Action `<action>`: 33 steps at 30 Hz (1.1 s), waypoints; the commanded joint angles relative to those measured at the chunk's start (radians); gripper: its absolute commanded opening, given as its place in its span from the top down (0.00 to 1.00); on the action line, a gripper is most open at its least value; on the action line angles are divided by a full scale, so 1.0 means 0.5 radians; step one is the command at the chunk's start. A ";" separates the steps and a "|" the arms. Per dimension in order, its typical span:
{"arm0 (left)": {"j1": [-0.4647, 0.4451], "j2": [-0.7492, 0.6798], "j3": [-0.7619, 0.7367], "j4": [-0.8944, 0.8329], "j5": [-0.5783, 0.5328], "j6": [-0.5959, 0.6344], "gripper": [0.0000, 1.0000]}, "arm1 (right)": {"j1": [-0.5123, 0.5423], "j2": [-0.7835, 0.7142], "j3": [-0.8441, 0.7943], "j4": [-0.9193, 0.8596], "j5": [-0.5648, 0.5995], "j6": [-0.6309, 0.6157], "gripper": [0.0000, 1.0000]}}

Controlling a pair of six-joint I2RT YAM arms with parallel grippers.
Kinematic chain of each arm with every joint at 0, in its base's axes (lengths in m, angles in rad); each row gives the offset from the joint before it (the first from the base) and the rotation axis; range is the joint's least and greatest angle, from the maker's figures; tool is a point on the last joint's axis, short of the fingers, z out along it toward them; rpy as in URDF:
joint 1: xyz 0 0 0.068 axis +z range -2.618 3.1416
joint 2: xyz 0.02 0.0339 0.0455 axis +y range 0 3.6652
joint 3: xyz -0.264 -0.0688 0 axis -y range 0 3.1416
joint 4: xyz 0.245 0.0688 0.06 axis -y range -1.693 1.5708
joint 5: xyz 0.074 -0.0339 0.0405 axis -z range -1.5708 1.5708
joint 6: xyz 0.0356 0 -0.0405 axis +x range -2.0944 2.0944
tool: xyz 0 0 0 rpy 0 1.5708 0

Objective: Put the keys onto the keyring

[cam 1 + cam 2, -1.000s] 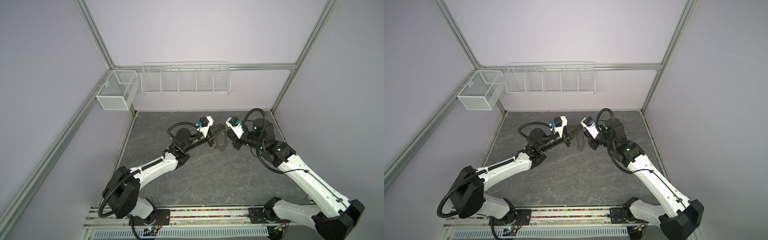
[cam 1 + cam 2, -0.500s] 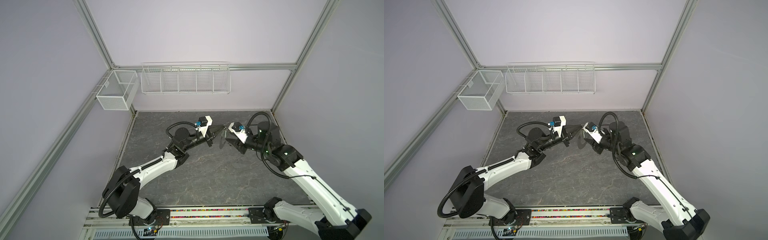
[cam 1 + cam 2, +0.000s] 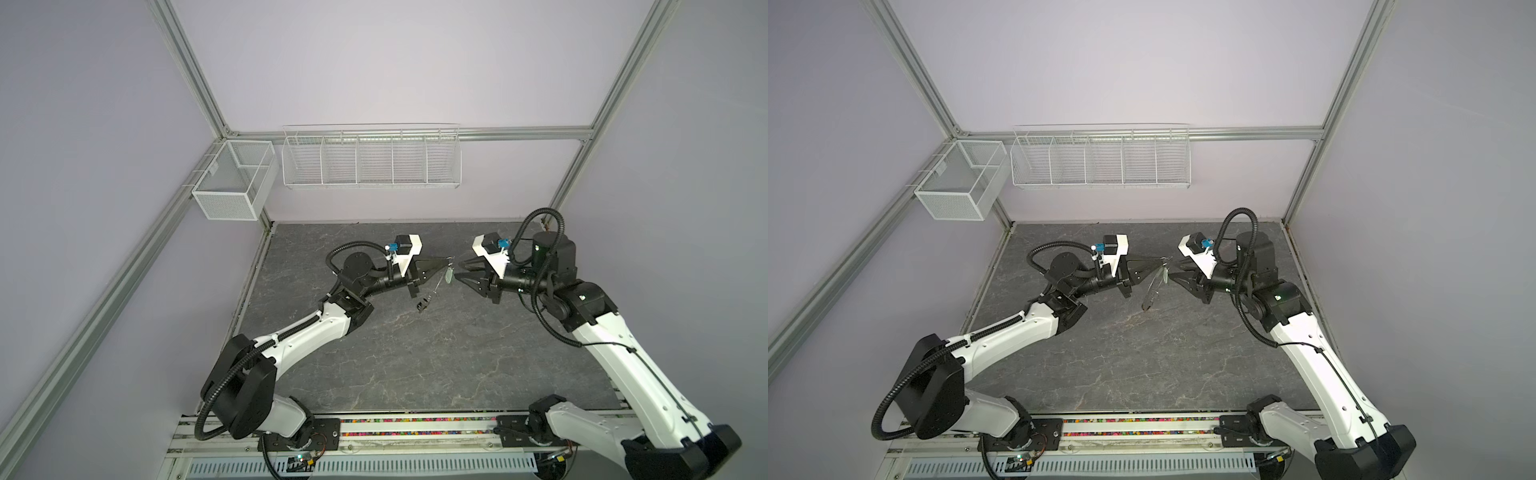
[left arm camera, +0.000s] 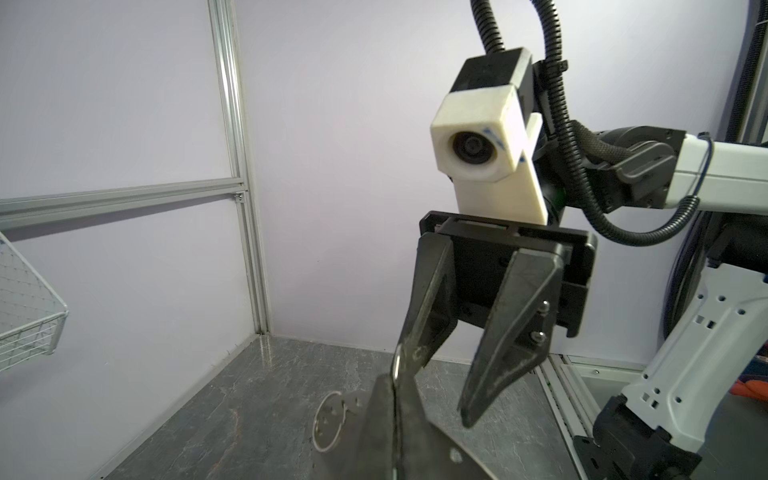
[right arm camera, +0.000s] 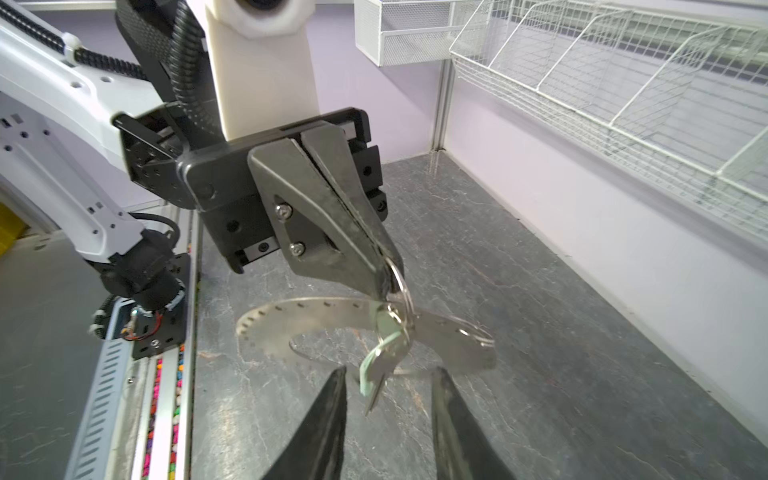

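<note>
the left gripper is pinched tight on the rim of the keyring, holding it clear of the table toward the mat's 12 o'clock side in both top views; held this way the flat ring hangs free and edge-on, with room beneath for keys to dangle; the key with the pale tag hangs from a small wire loop right by the pinch, so it looks threaded on; a dark tag hangs at the ring's low end, about 7 o'clock of the pinch, likely the other key; the right gripper faces in from 3 o'clock, jaws apart and holding nothing, just beside the pale tag, probably placed to steady it.
</note>
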 commanded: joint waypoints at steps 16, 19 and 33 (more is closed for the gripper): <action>0.006 -0.056 0.012 -0.010 0.108 -0.018 1.00 | -0.015 0.048 0.020 0.197 -0.231 0.138 0.80; 0.006 -0.056 0.018 -0.032 0.108 -0.003 1.00 | -0.014 0.045 0.007 0.213 -0.236 0.138 0.86; 0.018 -0.187 0.195 -0.853 0.019 0.587 0.74 | -0.016 0.105 0.206 -0.332 -0.131 -0.185 0.94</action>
